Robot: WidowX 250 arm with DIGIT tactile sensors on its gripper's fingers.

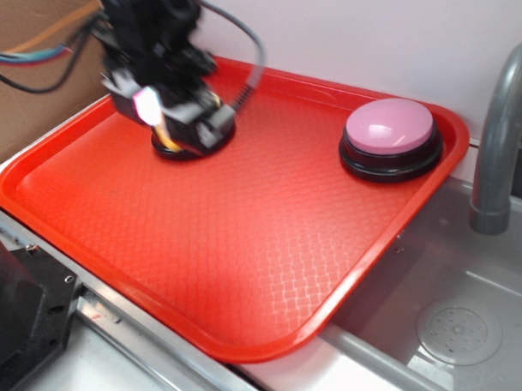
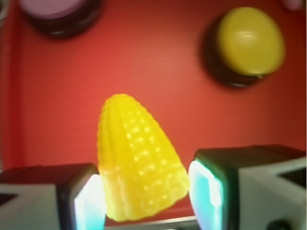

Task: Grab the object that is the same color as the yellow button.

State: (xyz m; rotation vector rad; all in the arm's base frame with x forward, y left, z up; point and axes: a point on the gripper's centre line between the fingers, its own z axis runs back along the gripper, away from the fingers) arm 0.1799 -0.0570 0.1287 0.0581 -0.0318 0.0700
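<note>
While the claw (image 2: 144, 196) grips the toy corn (image 2: 139, 167) between its pads (image 2: 88, 203), held above the red tray (image 2: 158, 81) with the yellow button (image 2: 249, 40) at two o'clock, the grab looks done; little seems left.

Open red tray (image 1: 247, 282) across middle and near edge, free for passage. Pink button (image 1: 389, 139) blocking the far right corner, yellow button (image 2: 249, 40) under the arm near the far left edge. Grey faucet (image 1: 498, 144) beyond the right rim.
</note>
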